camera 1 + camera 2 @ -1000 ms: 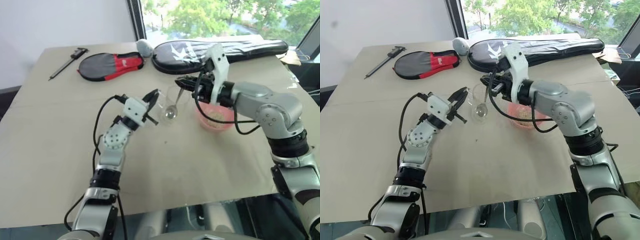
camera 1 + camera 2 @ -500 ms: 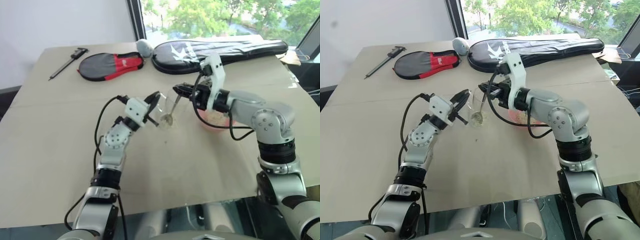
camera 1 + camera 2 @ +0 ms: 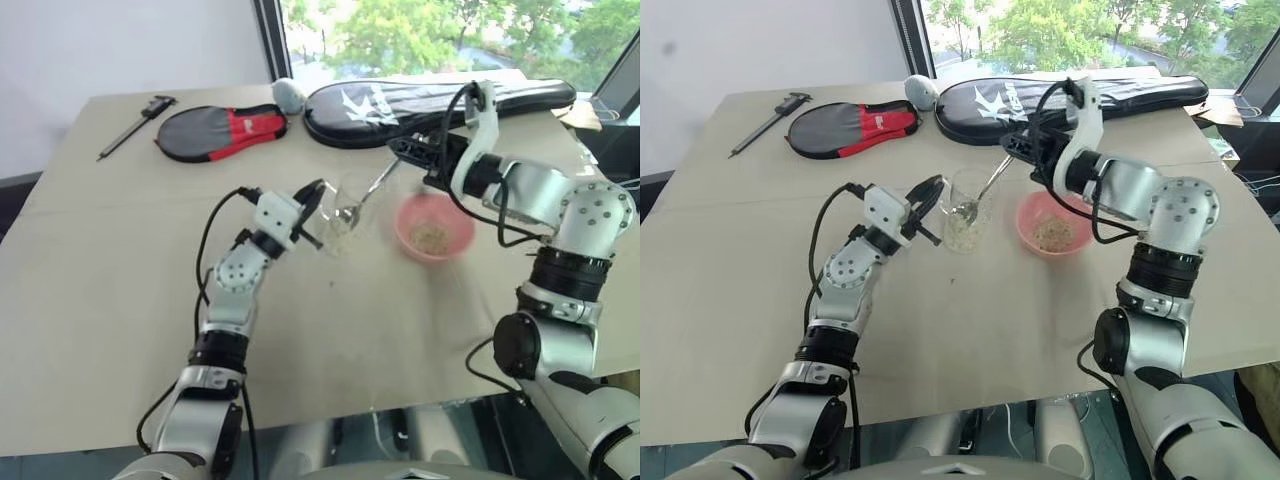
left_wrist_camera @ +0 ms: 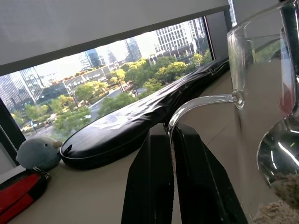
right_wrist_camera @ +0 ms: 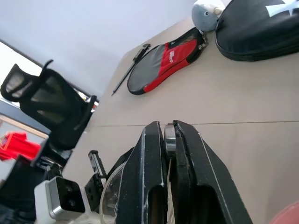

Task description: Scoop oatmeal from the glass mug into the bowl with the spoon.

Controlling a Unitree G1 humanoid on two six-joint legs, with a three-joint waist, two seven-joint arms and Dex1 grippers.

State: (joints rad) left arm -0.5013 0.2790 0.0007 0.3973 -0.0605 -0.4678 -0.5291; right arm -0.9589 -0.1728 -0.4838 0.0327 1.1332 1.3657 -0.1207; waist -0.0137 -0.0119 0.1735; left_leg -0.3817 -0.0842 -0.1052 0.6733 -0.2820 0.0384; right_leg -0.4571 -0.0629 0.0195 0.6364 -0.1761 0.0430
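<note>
Left gripper (image 4: 170, 154): its 2 fingers clamped on the handle of the glass mug (image 3: 966, 208), near the table's (image 3: 760, 310) middle.
Right gripper (image 5: 169, 140): pinched tight on the spoon (image 3: 984, 192) handle — spoon slants down, its oval end inside the mug.
Oatmeal (image 3: 962, 232): flakes low in the mug; more in the bowl.
Bowl (image 3: 1052, 225): pink, just right of the mug — apart from it.

Bright daylight from the window (image 3: 440, 35) behind; soft shadows, focus soft in places.
</note>
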